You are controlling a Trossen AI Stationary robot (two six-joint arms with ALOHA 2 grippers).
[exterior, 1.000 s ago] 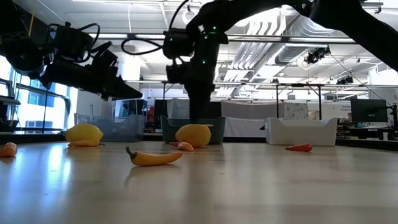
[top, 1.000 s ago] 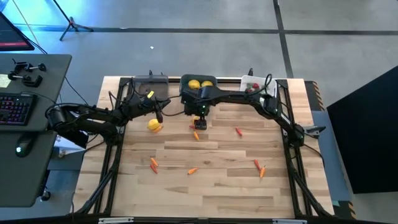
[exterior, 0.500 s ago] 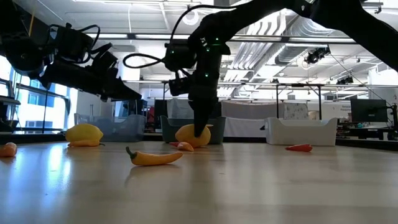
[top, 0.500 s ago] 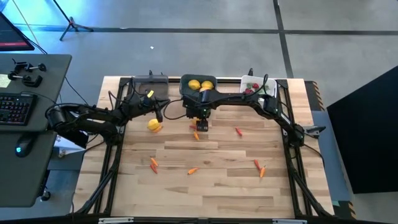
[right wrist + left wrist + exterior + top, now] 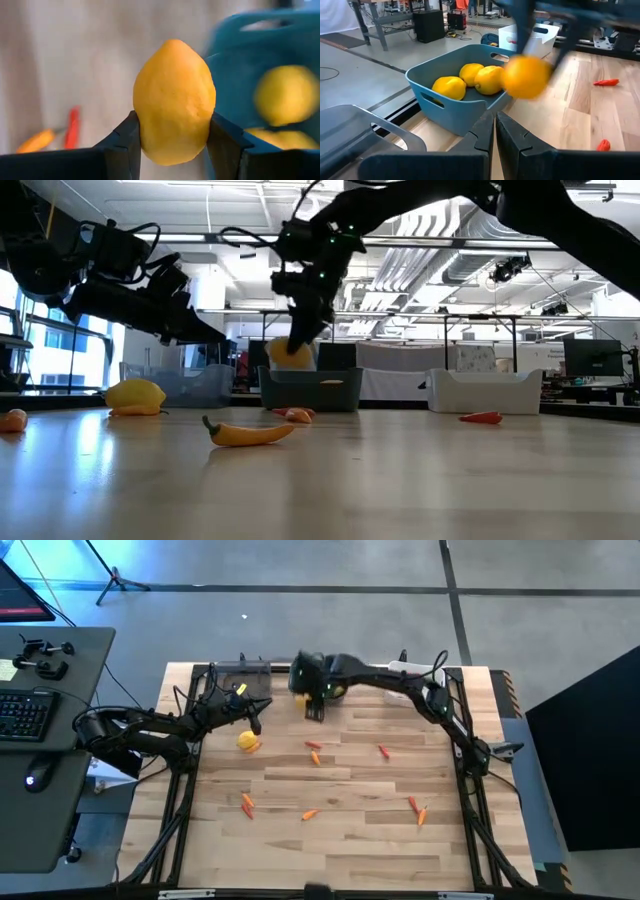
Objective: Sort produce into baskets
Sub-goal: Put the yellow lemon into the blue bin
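**Lemon held above the teal bin's edge**

Wooden tabletop (image 5: 330,840) carries scattered carrots and peppers. At its far edge, the right gripper (image 5: 172,137) clamps a lemon (image 5: 174,102) between both fingers, raised just beside the teal basket (image 5: 452,107), which holds three lemons. The left gripper (image 5: 494,131), fingers nearly closed and empty, hovers near another lemon (image 5: 247,741).

No text, label, brand, number or sign can be read in any view.
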